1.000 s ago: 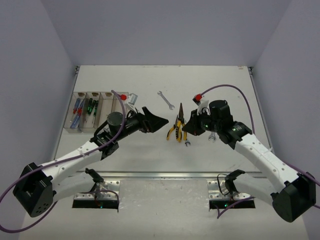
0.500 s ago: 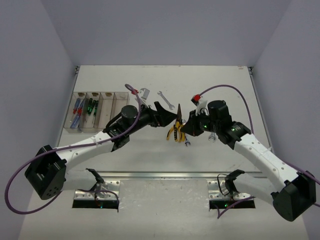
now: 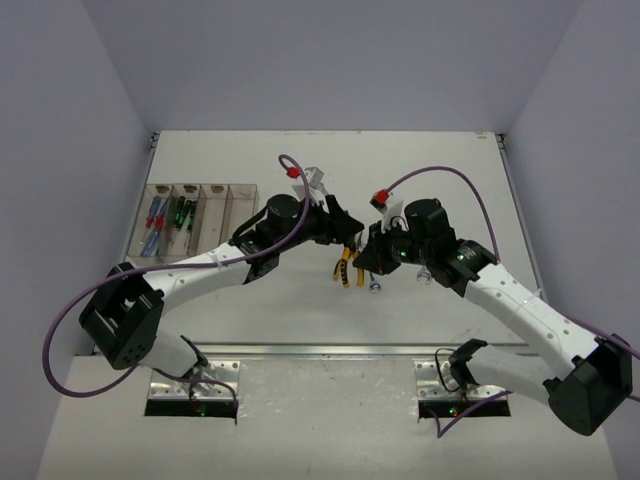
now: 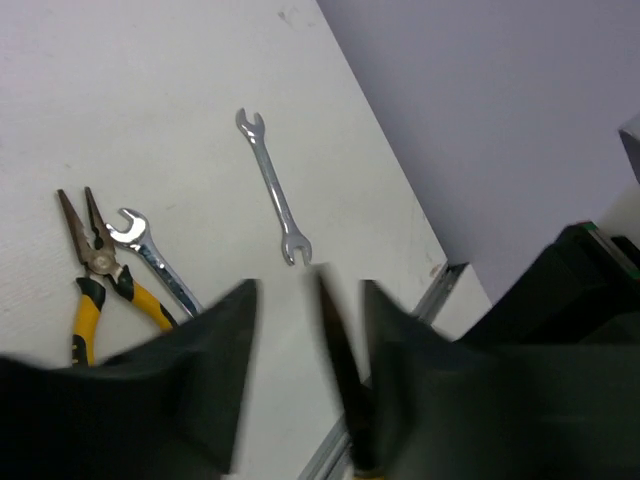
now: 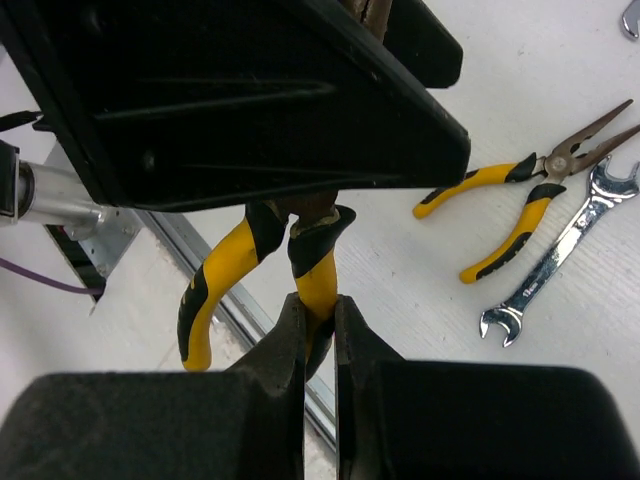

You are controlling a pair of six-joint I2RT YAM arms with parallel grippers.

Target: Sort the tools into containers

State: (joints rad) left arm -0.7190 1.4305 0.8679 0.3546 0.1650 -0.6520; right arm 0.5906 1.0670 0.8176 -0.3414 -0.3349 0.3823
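Pliers with yellow-and-black rubber grips [image 5: 225, 270] held up off the white table [image 4: 150, 100], between the two arms. Right tool [image 5: 318, 308] clenched tight on one yellow grip. Left tool [image 4: 305, 330] part-way apart, straddling the dark nose of those same pliers; blurred, so contact not certain. Flat on the table: second pair of yellow-handled needle-nose pliers [image 4: 98, 268], just beside one silver open-end wrench [image 4: 152, 262]; two other silver open-end wrenches [image 4: 272, 190] apart from both. Pliers counted: two. Wrenches in view: three. Far left, four clear plastic bins [image 3: 213, 210] in a row; blue- and red-handled screwdrivers [image 3: 152, 218] in the first, green-and-black-handled screwdrivers [image 3: 181, 215] in the second, too small to count.
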